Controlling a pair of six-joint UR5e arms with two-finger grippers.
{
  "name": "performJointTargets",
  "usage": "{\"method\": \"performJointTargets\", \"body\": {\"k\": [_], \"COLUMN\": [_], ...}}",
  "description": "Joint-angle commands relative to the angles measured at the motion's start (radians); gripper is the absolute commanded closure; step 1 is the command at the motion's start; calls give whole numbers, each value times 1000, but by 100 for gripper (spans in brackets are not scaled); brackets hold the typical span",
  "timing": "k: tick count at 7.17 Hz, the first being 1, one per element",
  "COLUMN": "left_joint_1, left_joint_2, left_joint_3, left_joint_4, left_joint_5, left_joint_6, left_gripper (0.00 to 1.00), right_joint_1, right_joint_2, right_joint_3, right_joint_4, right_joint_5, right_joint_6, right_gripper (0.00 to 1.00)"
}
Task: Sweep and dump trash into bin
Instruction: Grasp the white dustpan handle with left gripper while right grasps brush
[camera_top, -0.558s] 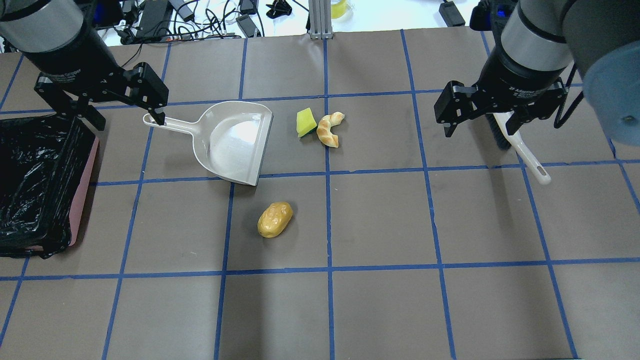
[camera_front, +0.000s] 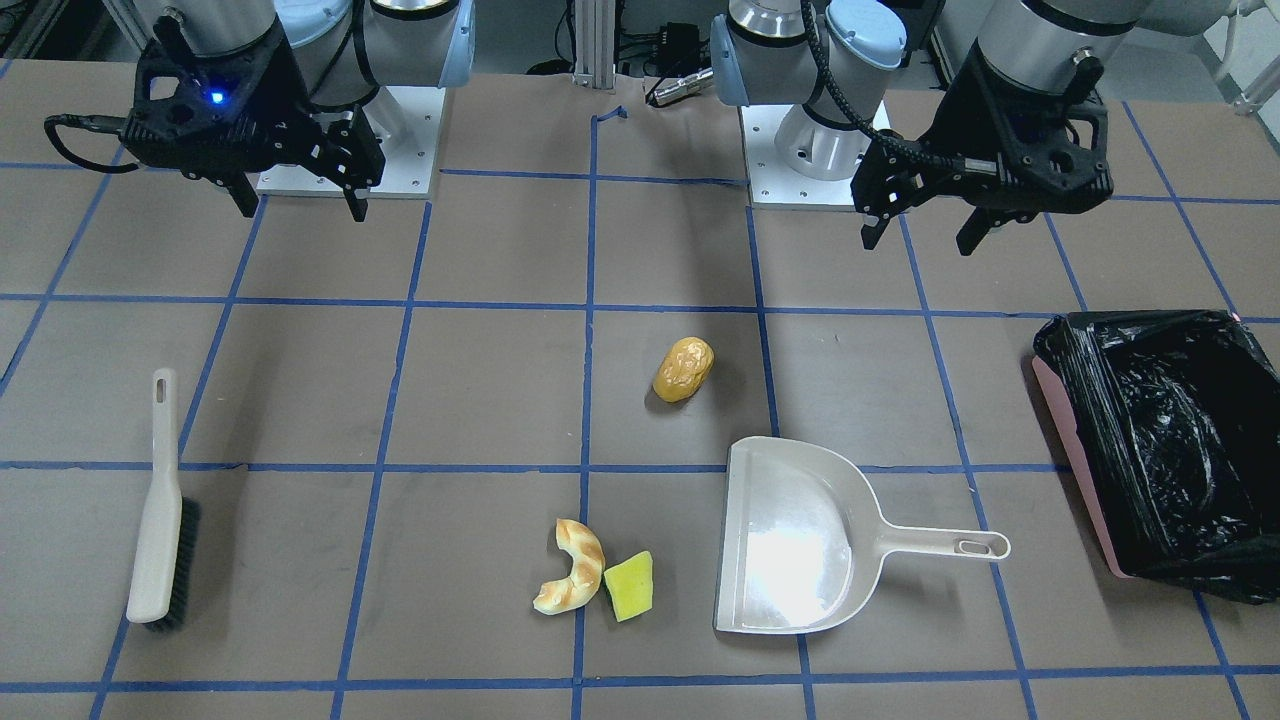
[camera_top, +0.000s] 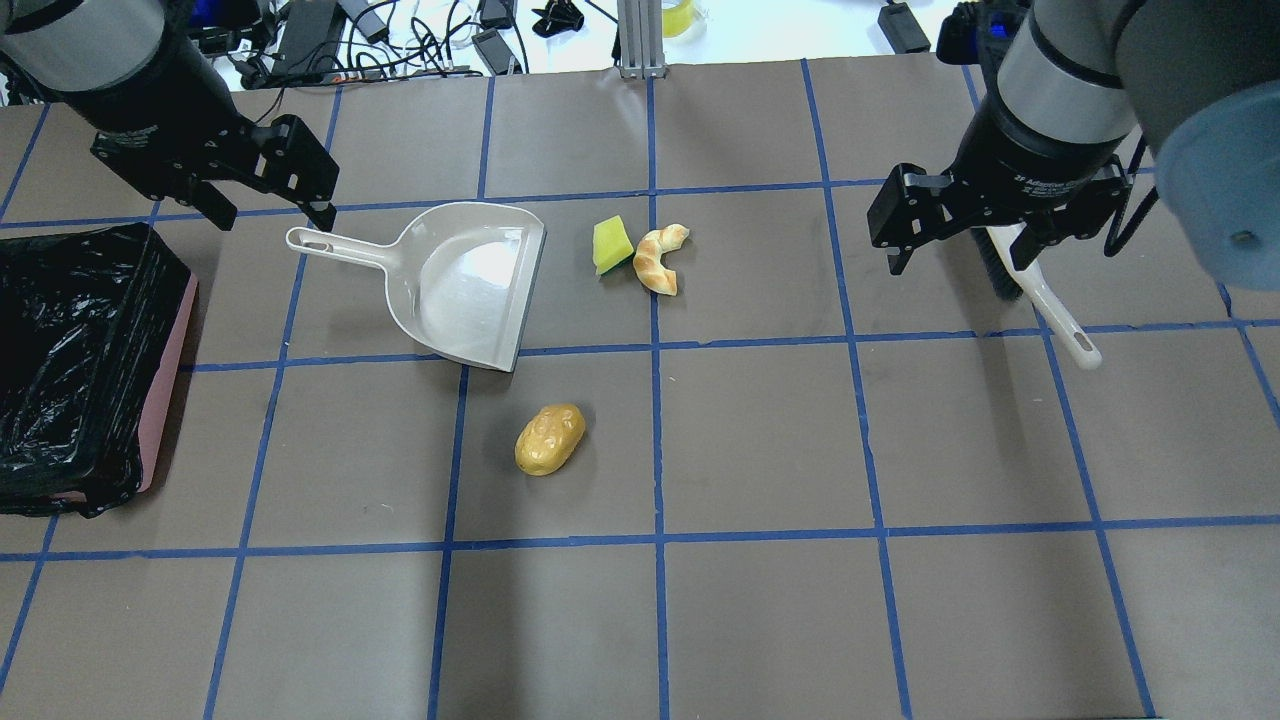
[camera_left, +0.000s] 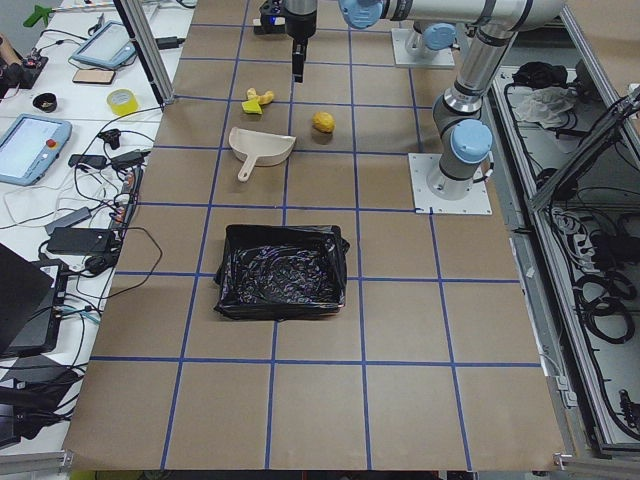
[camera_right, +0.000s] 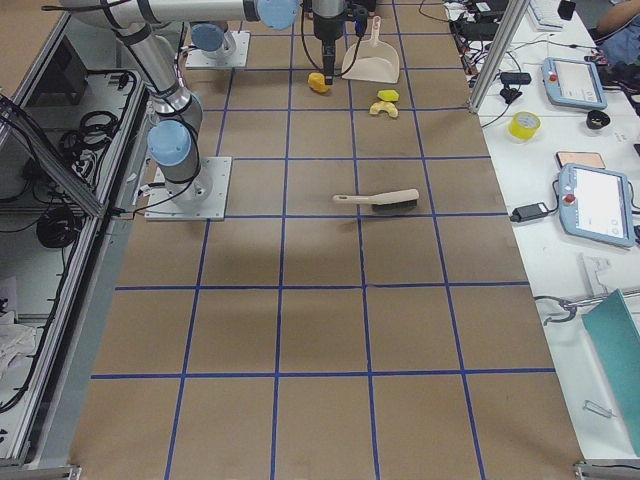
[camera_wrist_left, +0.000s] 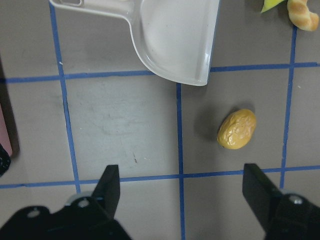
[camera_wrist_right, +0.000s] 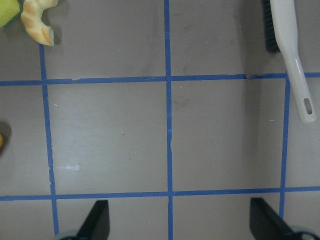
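Note:
The golden-brown potato-like piece (camera_top: 549, 439) lies near the table's middle. The tan crescent (camera_top: 660, 260) and the yellow-green wedge (camera_top: 611, 244) lie side by side, just right of the cream dustpan (camera_top: 470, 285). The pink bin (camera_top: 168, 375), lined with a black bag, stands at the left edge. My left gripper (camera_top: 272, 215) is open and empty, above the table beside the end of the dustpan's handle. My right gripper (camera_top: 965, 262) is open and empty, above the table beside the brush (camera_top: 1045, 295). In the left wrist view the potato piece (camera_wrist_left: 237, 129) lies beyond the open fingers.
The cream brush with black bristles (camera_front: 158, 500) lies flat on the robot's right side of the table. Blue tape lines grid the brown table cover. Cables and chargers lie beyond the table's far edge (camera_top: 400, 40).
My left gripper has drawn back from the end of the dustpan's handle, toward the far side of the table, still open. The right gripper has hardly moved. The objects lie as before.

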Motion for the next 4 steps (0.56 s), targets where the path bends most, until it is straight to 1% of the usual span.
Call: {"method": "performJointTargets", "body": {"k": [1,2,3,4], "left_joint_1": [74,90,96,97], "left_joint_2": [-60,-104,-147,-196], "left_joint_3": [-6,-27,-56,-74], "left_joint_4": [58,98,153,223], "left_joint_5": [2,5,5,8], "left_joint_6": [329,487,630,800], "left_gripper": [12,12,13,13], "right_joint_1": [-37,-91,-169,-244], "right_joint_2": [14,15,30,69], "right_joint_3": [2,6,6,6], "right_joint_4": [-7,-7,-10,-46], "right_joint_5": [4,-1,1,-7], "right_joint_6": [-39,-164,-288,-405], "right_gripper": [0,0,0,0]}}
